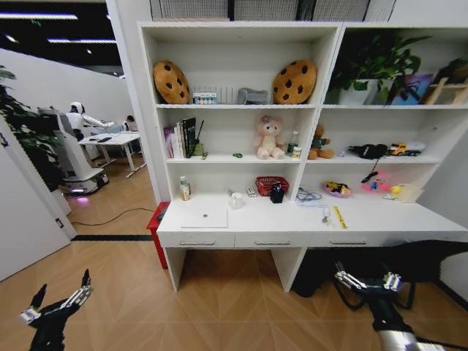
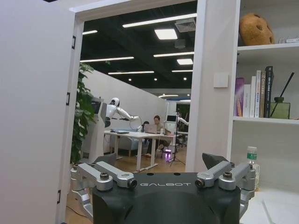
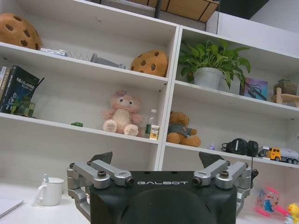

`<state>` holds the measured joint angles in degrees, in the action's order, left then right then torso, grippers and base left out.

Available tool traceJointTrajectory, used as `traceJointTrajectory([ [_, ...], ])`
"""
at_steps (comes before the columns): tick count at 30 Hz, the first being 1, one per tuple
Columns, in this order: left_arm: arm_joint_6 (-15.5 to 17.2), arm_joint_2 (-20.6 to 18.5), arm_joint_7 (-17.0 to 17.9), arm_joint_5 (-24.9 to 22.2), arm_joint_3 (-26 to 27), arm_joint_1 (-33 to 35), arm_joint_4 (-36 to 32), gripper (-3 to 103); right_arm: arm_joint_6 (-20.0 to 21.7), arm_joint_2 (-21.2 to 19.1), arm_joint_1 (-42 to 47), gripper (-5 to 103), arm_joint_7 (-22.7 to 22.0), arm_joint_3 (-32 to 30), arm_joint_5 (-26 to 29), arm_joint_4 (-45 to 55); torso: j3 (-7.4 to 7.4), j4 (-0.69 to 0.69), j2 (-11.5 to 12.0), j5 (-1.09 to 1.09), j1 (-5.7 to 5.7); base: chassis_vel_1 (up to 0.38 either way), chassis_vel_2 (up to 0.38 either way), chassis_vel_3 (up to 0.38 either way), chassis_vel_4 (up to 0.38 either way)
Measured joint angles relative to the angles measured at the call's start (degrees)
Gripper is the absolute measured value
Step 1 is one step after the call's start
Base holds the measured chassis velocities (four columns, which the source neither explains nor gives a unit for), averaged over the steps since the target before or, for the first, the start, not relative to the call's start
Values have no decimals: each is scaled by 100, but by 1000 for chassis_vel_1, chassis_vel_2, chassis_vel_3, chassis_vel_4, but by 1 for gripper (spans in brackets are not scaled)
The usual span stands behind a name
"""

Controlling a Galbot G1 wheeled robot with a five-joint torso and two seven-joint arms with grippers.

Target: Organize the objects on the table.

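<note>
Jaws spread wide, empty, on left gripper (image 1: 57,300) and right gripper (image 1: 369,281), both raised, well short of white desk (image 1: 409,219); silver laptop (image 1: 205,217) lies closed above left drawer. Risk: misjudged approach, base striking desk front

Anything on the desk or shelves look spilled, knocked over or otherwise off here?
Nothing spilled or broken. The laptop lies closed and flat on the desk; the yellow ruler lies at an angle to the desk edge. Both grippers, left and right, hang open, short of the desk.
</note>
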<state>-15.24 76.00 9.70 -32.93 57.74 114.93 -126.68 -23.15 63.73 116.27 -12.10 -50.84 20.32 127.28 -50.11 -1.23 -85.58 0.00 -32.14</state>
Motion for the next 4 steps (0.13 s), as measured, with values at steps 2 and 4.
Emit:
traceJointTrajectory([
  [2, 0, 0, 1, 0, 0, 0, 0, 100, 0, 0, 0, 100, 0, 0, 0, 0, 0, 0, 0, 0, 0, 0, 0, 0, 0],
  [4, 0, 0, 0, 0, 0, 0, 0, 100, 0, 0, 0, 100, 0, 0, 0, 0, 0, 0, 0, 0, 1, 0, 0, 0, 0],
])
